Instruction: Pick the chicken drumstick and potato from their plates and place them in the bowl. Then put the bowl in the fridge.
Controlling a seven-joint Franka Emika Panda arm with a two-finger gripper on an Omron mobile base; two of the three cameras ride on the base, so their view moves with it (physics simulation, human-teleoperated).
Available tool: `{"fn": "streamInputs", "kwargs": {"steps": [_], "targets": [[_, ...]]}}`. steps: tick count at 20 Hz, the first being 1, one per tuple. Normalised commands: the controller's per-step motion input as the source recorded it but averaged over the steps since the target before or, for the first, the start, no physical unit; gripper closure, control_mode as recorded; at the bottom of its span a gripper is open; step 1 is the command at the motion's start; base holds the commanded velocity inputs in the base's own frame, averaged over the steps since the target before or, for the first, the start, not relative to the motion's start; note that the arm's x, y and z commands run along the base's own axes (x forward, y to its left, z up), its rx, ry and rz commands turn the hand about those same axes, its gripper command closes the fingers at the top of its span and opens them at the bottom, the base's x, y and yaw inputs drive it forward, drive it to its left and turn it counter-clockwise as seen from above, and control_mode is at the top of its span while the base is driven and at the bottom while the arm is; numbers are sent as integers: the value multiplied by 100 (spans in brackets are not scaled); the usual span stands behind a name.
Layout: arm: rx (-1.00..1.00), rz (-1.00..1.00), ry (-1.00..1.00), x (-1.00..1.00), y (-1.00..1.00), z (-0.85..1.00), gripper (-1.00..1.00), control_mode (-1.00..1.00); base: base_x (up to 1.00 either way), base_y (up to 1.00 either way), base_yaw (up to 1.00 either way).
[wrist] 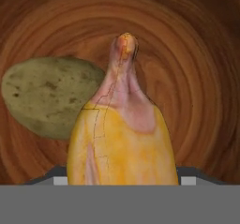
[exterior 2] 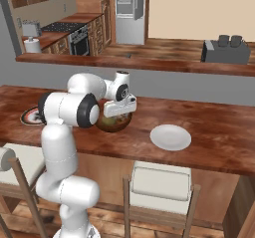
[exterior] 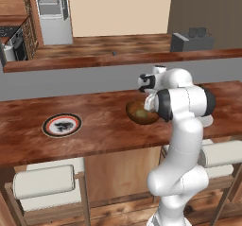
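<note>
The gripper (exterior 2: pixel 118 113) hangs in the bowl (wrist: pixel 197 78), jaws spread around the chicken drumstick (wrist: pixel 123 143); the potato (wrist: pixel 49 94) lies just beside them; lifting now could drag the drumstick back out.

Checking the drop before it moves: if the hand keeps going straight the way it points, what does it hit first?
The drumstick, which sits right ahead of the hand, with the potato beside it in the bowl. Whether the open fingers already touch the drumstick is unclear.
</note>
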Motion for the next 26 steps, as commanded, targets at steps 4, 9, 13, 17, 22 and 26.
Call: {"fn": "streamInputs", "kwargs": {"steps": [4,9,13,17,22,26], "targets": [[4,2,-5,5,2,-14,-100,-100,0,0,0],[1,1,-1,7,0,-6,-100,-100,0,0,0],[0,1,0,7,0,-1,-100,-100,0,0,0],[1,2,0,3,0,4,-100,-100,0,0,0],[1,0,0,0,0,15,-100,-100,0,0,0],[0,0,0,-3,1,39,-100,-100,0,0,0]]}}
